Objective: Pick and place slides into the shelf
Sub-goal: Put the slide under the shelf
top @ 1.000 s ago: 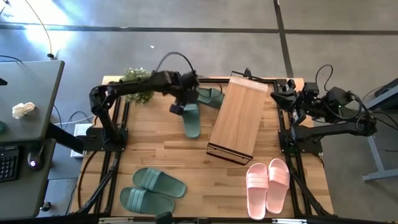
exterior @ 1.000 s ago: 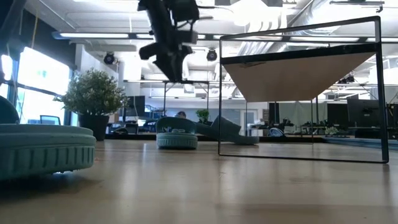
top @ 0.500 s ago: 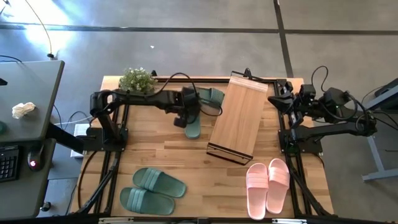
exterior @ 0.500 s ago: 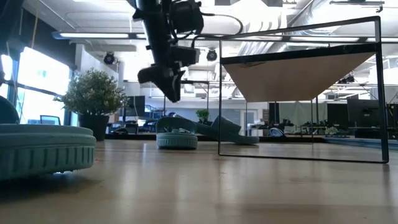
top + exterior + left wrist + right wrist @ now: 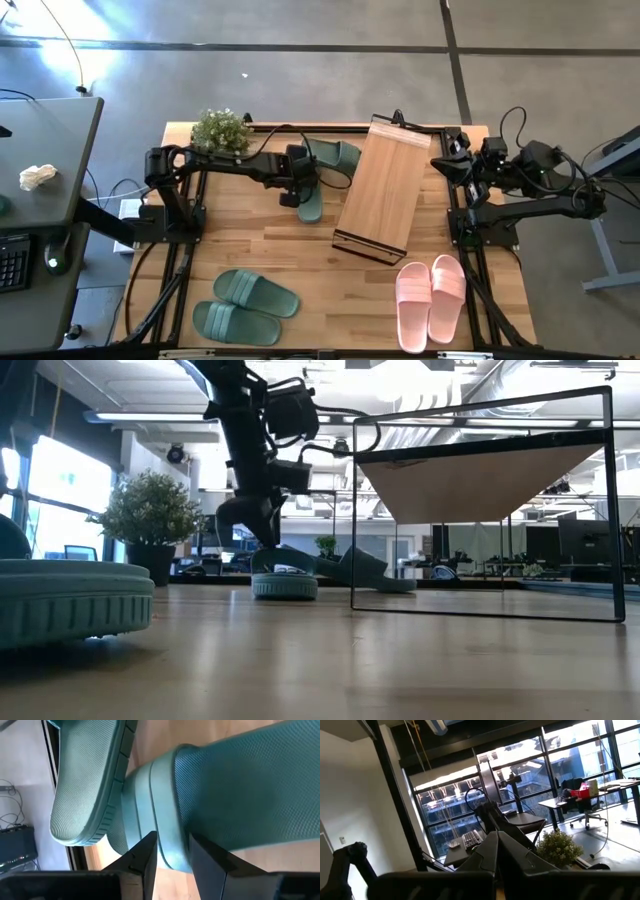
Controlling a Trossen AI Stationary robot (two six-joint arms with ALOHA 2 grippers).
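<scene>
A green slide lies flat on the table just left of the shelf. My left gripper has come down on its far end and is still part open over it. A second green slide lies tilted behind it, near the shelf's far end. Another green pair sits at the near left and a pink pair at the near right. My right gripper waits shut, raised at the table's right edge. My left gripper has the slide's smooth ridged strap edge between its two part open fingers, one finger on each side of it. The fingers slant down from the table's left side. The slide still rests flat on its sole on the table.
A potted plant stands at the far left corner. The shelf sits slanted on the table, its open frame facing the near side. Bare wood lies in the table's middle, between the shelf and the near pairs.
My left gripper has come down and toward the table's near edge, from above the slide onto its strap end, rolling a little on the way. The slide has stayed where it was.
</scene>
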